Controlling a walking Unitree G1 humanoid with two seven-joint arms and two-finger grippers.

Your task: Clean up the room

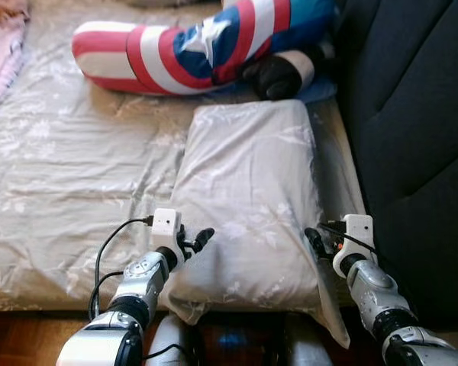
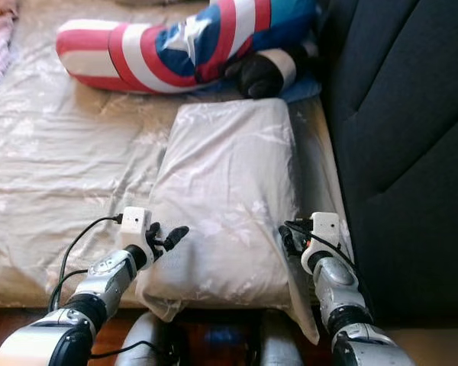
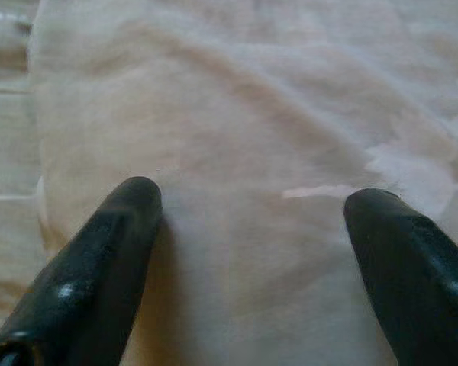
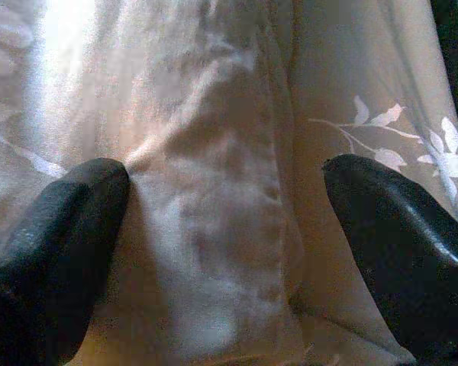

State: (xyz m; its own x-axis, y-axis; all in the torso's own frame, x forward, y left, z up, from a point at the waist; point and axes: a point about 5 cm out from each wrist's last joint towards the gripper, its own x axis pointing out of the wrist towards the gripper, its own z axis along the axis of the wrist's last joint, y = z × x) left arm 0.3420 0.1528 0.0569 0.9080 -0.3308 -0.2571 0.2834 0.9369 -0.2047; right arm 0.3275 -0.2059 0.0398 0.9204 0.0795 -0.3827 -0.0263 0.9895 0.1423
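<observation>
The left end effector [image 1: 192, 242] has its black fingers [image 3: 107, 259] spread wide against the near left edge of the pillow [image 1: 248, 202], gripping nothing. The right end effector [image 1: 314, 242] is likewise open, pressed to the pillow's near right edge, one finger on the pillow and the other towards the sheet. They seem set either side so the two arms can lift or straighten it together. The pillow lies lengthwise on the bed [image 1: 76, 175], close beside the dark headboard [image 1: 412, 130]. Beyond it a red, white and blue star cushion [image 1: 191, 46] sprawls across the sheet.
</observation>
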